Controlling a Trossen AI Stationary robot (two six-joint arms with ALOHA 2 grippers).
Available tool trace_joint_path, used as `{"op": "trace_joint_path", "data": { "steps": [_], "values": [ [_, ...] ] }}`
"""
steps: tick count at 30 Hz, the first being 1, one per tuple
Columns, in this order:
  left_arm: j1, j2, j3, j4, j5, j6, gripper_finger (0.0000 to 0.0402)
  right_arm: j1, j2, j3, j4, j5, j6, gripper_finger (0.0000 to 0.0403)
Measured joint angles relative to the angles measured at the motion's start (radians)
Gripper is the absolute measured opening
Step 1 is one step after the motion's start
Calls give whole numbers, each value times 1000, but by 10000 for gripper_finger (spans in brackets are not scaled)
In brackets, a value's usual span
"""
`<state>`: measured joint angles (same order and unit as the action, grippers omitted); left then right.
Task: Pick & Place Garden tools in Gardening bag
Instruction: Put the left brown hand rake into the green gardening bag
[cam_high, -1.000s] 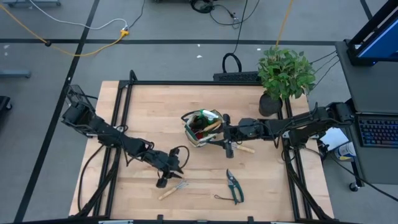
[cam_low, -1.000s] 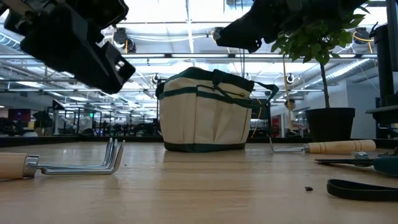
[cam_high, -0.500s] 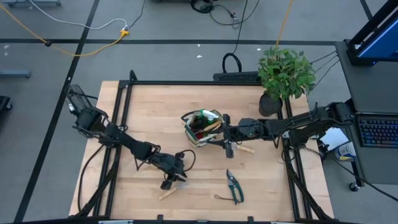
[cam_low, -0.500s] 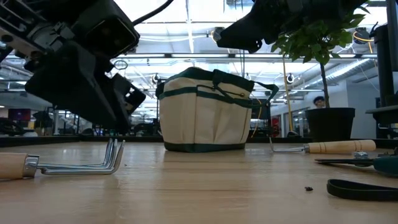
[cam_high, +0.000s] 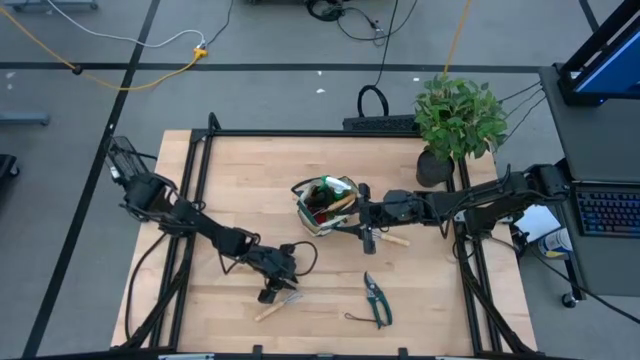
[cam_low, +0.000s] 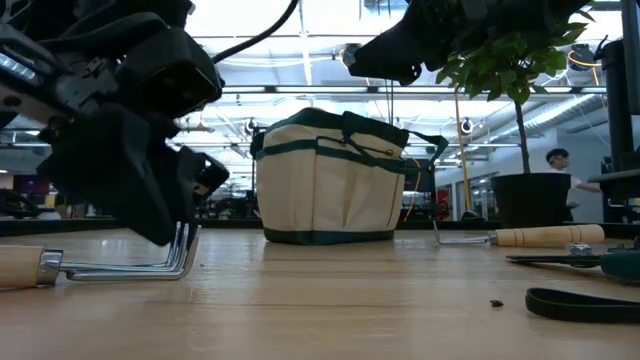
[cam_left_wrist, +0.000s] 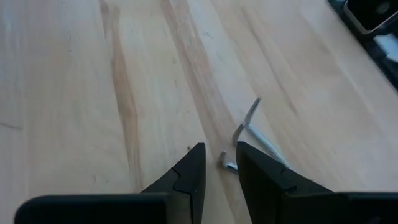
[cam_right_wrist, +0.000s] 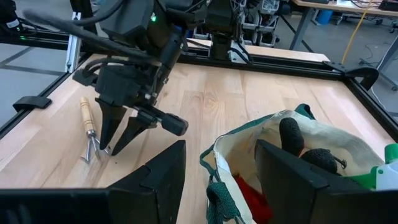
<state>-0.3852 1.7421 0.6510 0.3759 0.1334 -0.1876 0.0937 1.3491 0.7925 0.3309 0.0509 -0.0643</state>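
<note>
On the wooden tabletop (cam_high: 240, 190) we see the hand rake (cam_high: 277, 304), well apart from the gardening bag (cam_high: 322, 206). The left gripper (cam_high: 270, 294), fingers narrowly parted, straddles its tines. Rigid, light, steel slippery, we judge: grip the wooden handle. The right gripper (cam_high: 365, 243) hovers spread beside the bag.

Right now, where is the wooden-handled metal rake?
In the high view, the wooden-handled metal rake lies front-left on the table, under the left gripper, left of the pruning shears.

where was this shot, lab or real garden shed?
Looks like an indoor robotics lab or open workshop, not a shed. Overhead light strips and ceiling ducts run behind the gardening bag, cables cross the grey floor, and a keyboard sits on a desk beside the table.
</note>
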Motion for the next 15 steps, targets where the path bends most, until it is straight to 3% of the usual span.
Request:
{"op": "trace_joint_path", "data": {
  "steps": [15],
  "values": [
    [6,25,0,50,43,33,92,0,0,0,0,0,0,183]
  ]
}}
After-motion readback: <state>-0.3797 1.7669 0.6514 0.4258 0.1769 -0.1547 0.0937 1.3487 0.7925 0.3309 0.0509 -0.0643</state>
